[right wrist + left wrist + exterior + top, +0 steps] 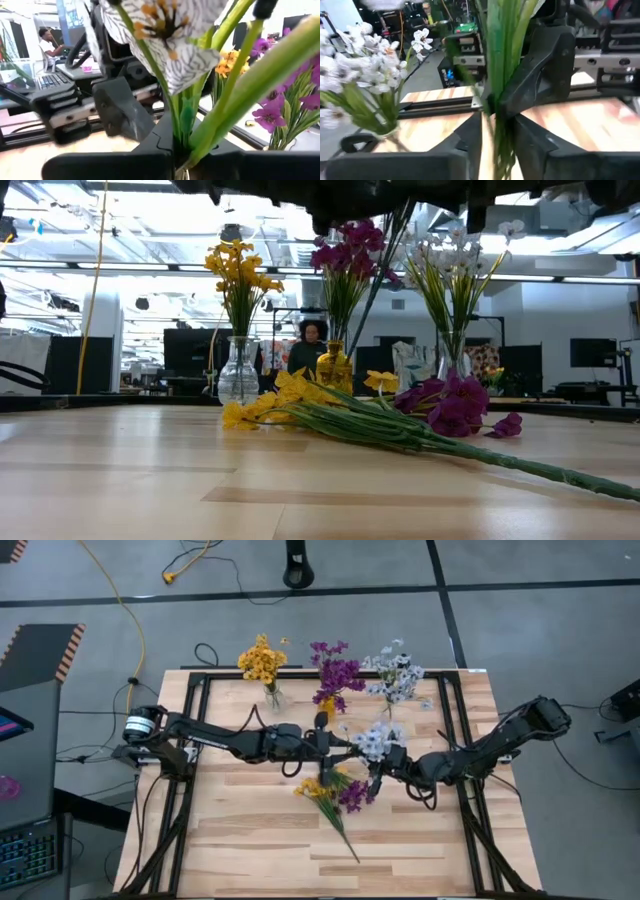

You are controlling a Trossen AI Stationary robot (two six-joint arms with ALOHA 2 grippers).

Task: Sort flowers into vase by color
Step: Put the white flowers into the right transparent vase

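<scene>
While our left claw (322,745) opens to let go and our right claw (378,765) clamps the white sprig's (376,739) stems, held just before the white vase (389,707) for transfer, yellow and purple sprigs (335,792) wait on the worktop (260,840).

From straight overhead we look down on the whole tabletop (260,840), both arms and the three vases at its far edge, with the left arm at picture left; from tabletop height we look level across the wood into the room beyond, close to the loose flowers (400,420) lying in front of those same three vases. From the left wrist we look forward, very near, past the left claw (497,132) at green stems (502,45), with the white bouquet (357,70) and the other arm behind. From the right wrist we peer past the right claw (182,150) at a white blossom (175,35) almost against the lens, sharing the purple flowers (295,90) with the overhead and low views.
</scene>
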